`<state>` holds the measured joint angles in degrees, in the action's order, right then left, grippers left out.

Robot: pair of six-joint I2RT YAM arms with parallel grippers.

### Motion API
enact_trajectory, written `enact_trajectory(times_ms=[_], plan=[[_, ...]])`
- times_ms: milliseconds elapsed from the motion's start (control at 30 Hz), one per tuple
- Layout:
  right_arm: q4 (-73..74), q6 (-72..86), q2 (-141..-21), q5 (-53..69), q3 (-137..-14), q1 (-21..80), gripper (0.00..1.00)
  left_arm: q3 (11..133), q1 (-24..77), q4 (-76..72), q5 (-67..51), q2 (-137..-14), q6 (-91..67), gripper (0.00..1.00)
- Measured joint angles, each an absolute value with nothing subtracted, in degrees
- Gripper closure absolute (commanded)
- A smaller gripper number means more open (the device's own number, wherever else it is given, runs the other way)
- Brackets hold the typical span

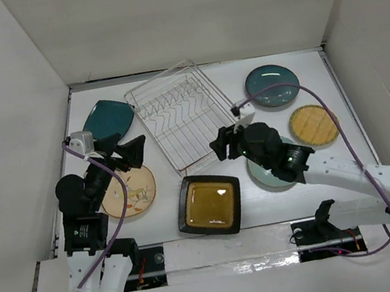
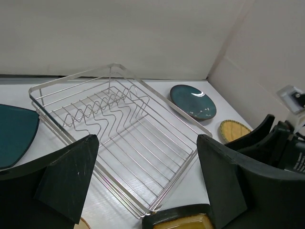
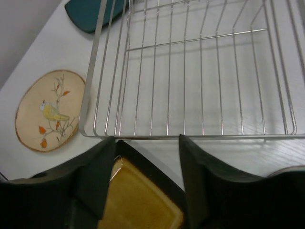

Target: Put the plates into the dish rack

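Three white walls [image 1: 180, 13] around white table [image 1: 163, 222]

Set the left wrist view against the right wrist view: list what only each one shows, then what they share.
Only the left wrist view shows the dark blue-grey round plate, the yellow woven-look plate and the zigzag tines of the dish rack. Only the right wrist view shows the bird pattern on the cream round plate. Both show the dish rack, part of the teal square plate and part of the amber square plate by the rack's near edge.
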<state>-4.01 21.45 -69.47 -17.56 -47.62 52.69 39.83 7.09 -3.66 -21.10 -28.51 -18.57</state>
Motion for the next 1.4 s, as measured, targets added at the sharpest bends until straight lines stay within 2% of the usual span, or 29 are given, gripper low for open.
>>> enact_trajectory(times_ms=[67, 100, 167, 200, 233, 267, 333, 433, 467, 500, 567, 600, 633, 667, 733, 767, 800, 867, 933, 967, 1033, 1067, 1167, 1267, 1400], plan=[[-3.05, 22.52, -64.86, -18.68, -45.63, 50.81, 0.28, 39.83, 7.09, -3.70, -21.71, -28.49, -18.70, 0.17], [-2.92, 23.29, -63.11, -19.05, -44.95, 49.17, 0.28, 39.83, 7.09, -3.77, -22.15, -28.36, -18.72, 0.18], [-2.70, 25.36, -60.64, -19.05, -43.59, 44.73, 0.40, 39.81, 7.09, -3.75, -23.20, -27.99, -18.87, 0.21], [-2.63, 26.57, -59.68, -18.61, -42.74, 42.17, 0.51, 39.72, 7.09, -3.84, -23.90, -27.55, -18.94, 0.22], [-2.55, 27.79, -58.83, -18.15, -41.58, 39.75, 0.71, 39.35, 7.09, -4.05, -24.77, -26.92, -19.09, 0.23], [-2.28, 29.02, -57.91, -17.63, -40.29, 37.30, 1.00, 38.83, 7.09, -4.10, -25.69, -26.02, -19.40, 0.28], [-1.41, 31.75, -55.81, -16.67, -37.54, 32.91, 1.00, 37.15, 7.09, -4.38, -27.70, -23.35, -20.03, 0.33], [0.82, 34.83, -51.53, -15.44, -34.48, 27.22, 1.00, 35.35, 7.94, -3.55, -29.78, -19.53, -20.69, 0.71], [1.52, 35.79, -49.67, -15.16, -33.67, 25.28, 1.00, 35.14, 8.43, -3.05, -30.17, -18.72, -20.75, 0.96], [2.42, 36.64, -47.68, -14.94, -33.06, 22.81, 1.00, 35.03, 9.04, -2.61, -30.44, -18.06, -20.64, 1.00], [3.73, 38.35, -44.18, -14.68, -32.36, 17.76, 1.00, 34.72, 10.48, -1.50, -30.72, -16.95, -19.88, 1.00], [4.08, 38.94, -42.78, -14.63, -31.94, 15.05, 0.95, 34.44, 11.33, -0.89, -30.57, -16.34, -19.73, 1.00], [4.51, 39.42, -41.63, -14.50, -31.48, 12.10, 0.89, 33.93, 12.21, -0.23, -30.52, -15.68, -19.70, 1.00], [4.58, 39.94, -41.01, -14.24, -30.98, 9.06, 0.77, 33.30, 12.91, 0.19, -30.55, -14.96, -19.70, 1.00], [4.86, 40.56, -40.77, -13.82, -29.80, 3.36, 0.67, 32.34, 14.06, 1.19, -30.89, -13.89, -19.73, 1.00], [5.08, 40.82, -40.91, -13.56, -29.26, 1.19, 0.55, 32.03, 14.57, 1.63, -31.00, -13.54, -19.75, 1.00], [5.26, 41.08, -41.56, -13.43, -28.62, -1.17, 0.47, 31.75, 15.00, 1.87, -30.98, -13.26, -19.79, 1.00], [5.63, 41.54, -43.09, -13.41, -27.11, -5.32, 0.38, 31.46, 15.86, 2.50, -30.76, -12.91, -19.92, 1.00], [5.41, 41.87, -44.71, -12.19, -25.50, -9.87, 0.35, 31.44, 16.56, 3.09, -30.46, -12.56, -20.08, 1.00], [4.95, 42.06, -45.65, -11.49, -24.45, -12.71, 0.34, 31.44, 16.91, 3.25, -30.11, -12.36, -20.10, 0.97], [3.62, 42.57, -47.72, -8.49, -22.11, -19.16, 0.34, 31.44, 17.61, 3.38, -29.54, -12.08, -20.23, 0.87], [2.39, 42.92, -49.36, -6.79, -20.67, -22.57, 0.33, 31.44, 17.91, 3.51, -29.30, -12.05, -20.34, 0.74], [0.75, 43.62, -53.74, -3.44, -18.70, -27.07, 0.33, 31.44, 18.44, 4.12, -28.21, -11.90, -20.67, 0.57], [-1.93, 44.49, -57.23, -0.10, -17.28, -28.84, 0.33, 31.42, 18.79, 4.58, -27.20, -11.64, -20.95, 0.52], [-7.31, 45.76, -63.11, 4.67, -16.97, -30.55, 0.34, 31.42, 18.79, 4.67, -25.91, -11.16, -21.04, 0.51]])
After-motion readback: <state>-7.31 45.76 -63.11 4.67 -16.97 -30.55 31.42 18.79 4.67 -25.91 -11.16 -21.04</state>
